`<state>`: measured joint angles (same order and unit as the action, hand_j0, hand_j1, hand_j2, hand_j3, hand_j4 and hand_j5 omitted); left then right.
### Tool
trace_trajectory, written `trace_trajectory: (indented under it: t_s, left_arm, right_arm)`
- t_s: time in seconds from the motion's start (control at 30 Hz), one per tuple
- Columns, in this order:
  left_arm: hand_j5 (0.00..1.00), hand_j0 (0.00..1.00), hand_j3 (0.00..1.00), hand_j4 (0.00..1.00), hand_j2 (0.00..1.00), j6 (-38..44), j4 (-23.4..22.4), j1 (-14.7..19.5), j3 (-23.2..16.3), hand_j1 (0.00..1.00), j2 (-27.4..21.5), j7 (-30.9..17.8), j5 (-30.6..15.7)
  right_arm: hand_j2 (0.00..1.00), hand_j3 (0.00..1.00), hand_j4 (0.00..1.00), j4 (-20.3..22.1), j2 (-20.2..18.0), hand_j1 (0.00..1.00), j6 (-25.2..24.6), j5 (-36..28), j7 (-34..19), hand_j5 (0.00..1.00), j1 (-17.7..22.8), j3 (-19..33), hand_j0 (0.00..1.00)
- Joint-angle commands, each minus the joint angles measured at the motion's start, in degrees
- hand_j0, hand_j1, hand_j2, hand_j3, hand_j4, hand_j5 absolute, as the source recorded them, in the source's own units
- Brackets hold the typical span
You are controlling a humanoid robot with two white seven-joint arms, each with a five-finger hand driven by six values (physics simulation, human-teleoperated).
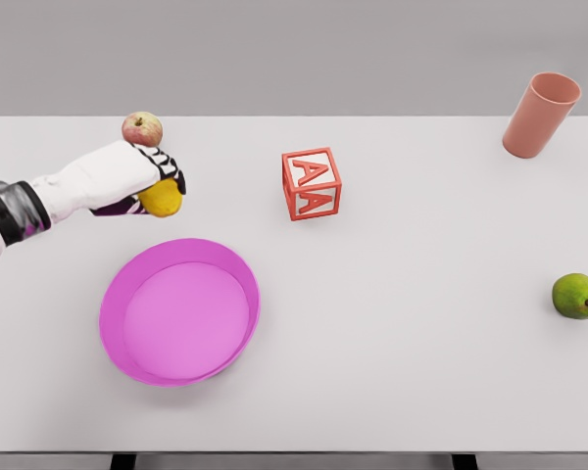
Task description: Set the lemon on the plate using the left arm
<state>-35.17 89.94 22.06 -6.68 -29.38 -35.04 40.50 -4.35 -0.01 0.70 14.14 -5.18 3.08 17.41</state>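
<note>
On white counter, largest first: magenta plate, near-left, unoccupied. Left robot hand, clenched around lemon, directly beyond plate's far rim. Lemon under fingertips, nearly round; plate lies toward robot, slightly right. Right arm unseen.

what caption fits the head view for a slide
Left hand grasping the lemon beside an apple, above the empty pink plate.
</note>
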Motion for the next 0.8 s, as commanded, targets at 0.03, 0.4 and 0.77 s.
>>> trace_trajectory:
  t_s: [0.03,0.4,0.77]
  left_arm:
    - [0.45,0.45,0.45,0.45,0.45,0.2,1.6,-0.8,0.4,0.45,0.0,0.0,-0.3]
    - [0.45,0.45,0.45,0.45,0.45,0.2,7.0,-5.9,3.0,0.45,0.2,0.0,-0.3]
    - [0.47,0.47,0.47,0.47,0.47,0.2,12.7,-11.2,4.1,0.47,0.5,0.0,-0.9]
  right_arm:
    - [1.00,1.00,1.00,0.0,0.0,1.00,0.0,0.0,0.0,1.00,0.0,0.0,1.00]
    - [1.00,1.00,1.00,0.0,0.0,1.00,0.0,0.0,0.0,1.00,0.0,0.0,1.00]
    - [1.00,1.00,1.00,0.0,0.0,1.00,0.0,0.0,0.0,1.00,0.0,0.0,1.00]
